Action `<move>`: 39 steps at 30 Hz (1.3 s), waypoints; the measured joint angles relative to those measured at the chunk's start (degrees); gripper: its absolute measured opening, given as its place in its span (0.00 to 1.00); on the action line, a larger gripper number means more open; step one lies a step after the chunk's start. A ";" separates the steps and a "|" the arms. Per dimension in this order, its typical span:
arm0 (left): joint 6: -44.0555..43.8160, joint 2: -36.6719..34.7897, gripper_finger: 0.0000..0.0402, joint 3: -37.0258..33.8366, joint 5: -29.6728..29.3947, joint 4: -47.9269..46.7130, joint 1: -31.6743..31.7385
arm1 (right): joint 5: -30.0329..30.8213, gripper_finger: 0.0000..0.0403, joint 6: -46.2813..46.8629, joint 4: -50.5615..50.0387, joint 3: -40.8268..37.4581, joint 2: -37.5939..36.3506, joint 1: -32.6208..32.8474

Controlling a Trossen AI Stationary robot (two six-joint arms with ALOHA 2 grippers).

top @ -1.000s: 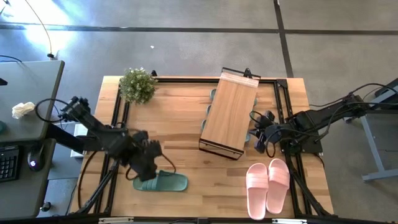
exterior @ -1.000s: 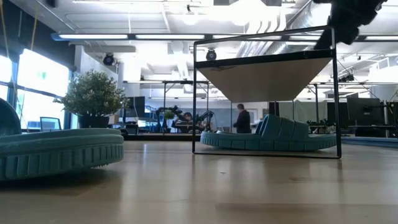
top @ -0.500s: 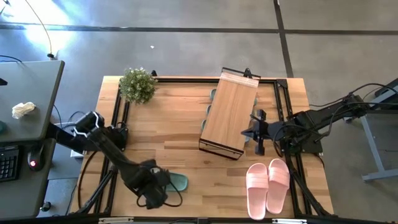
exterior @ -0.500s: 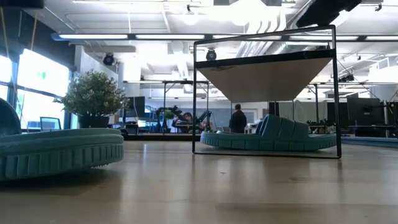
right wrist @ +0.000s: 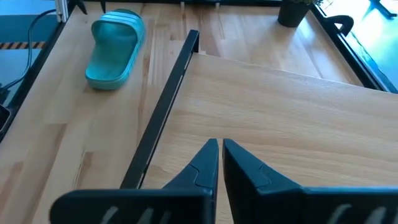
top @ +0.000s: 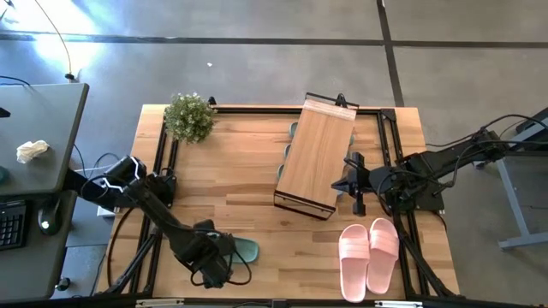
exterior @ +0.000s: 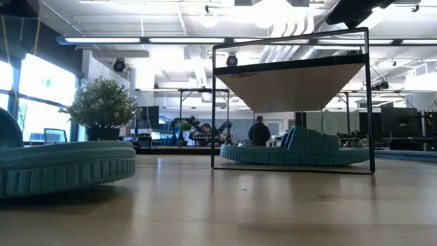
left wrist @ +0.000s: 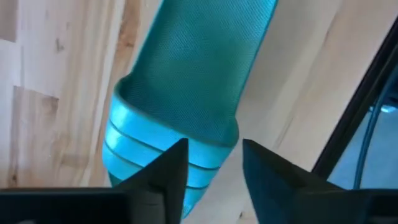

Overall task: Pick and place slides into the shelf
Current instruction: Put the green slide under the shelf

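A green slide (top: 243, 250) lies flat on its sole on the table near the front left. It is the big teal shape (exterior: 61, 167) in the low view. My left gripper (left wrist: 214, 165) stands open low over its strap end; one finger (left wrist: 163, 177) is in front of the strap (left wrist: 155, 155), the other off the slide's side. The shelf (top: 315, 156) stands on the table in the middle, with green slides (exterior: 293, 150) lying under it. My right gripper (right wrist: 219, 158) is shut with nothing in it, slanting down above the shelf's right edge. My left gripper comes down at the green slide's strap end (left wrist: 186, 158) from above, open. Its own fingers cover the spot, so I cannot tell whether they touch the slide. The slide lies flat on the table.
A pink pair of slides (top: 369, 253) lies side by side at the front right. A potted plant (top: 190, 117) stands at the far left corner. Bare wood (top: 231, 171) lies between plant, shelf and green slide. A person (exterior: 259, 131) stands in the room beyond.
My left gripper has gone toward the table's near edge and down, and now covers the left part of the green slide, which has stayed in place. My right gripper has risen a little beside the shelf's right edge.
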 joint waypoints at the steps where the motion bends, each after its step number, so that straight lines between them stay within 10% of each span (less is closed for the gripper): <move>1: -0.69 0.08 0.38 0.01 -0.32 -0.22 0.04 | 0.04 0.04 -0.13 0.00 0.00 0.00 0.00; 17: -11.29 7.08 0.43 0.07 5.52 -3.67 5.02 | 1.46 0.06 -1.04 -0.26 0.00 0.00 0.00; 39: -11.29 9.41 0.02 0.04 4.89 -13.84 5.22 | 1.11 0.06 -0.77 -0.54 0.00 -0.02 0.00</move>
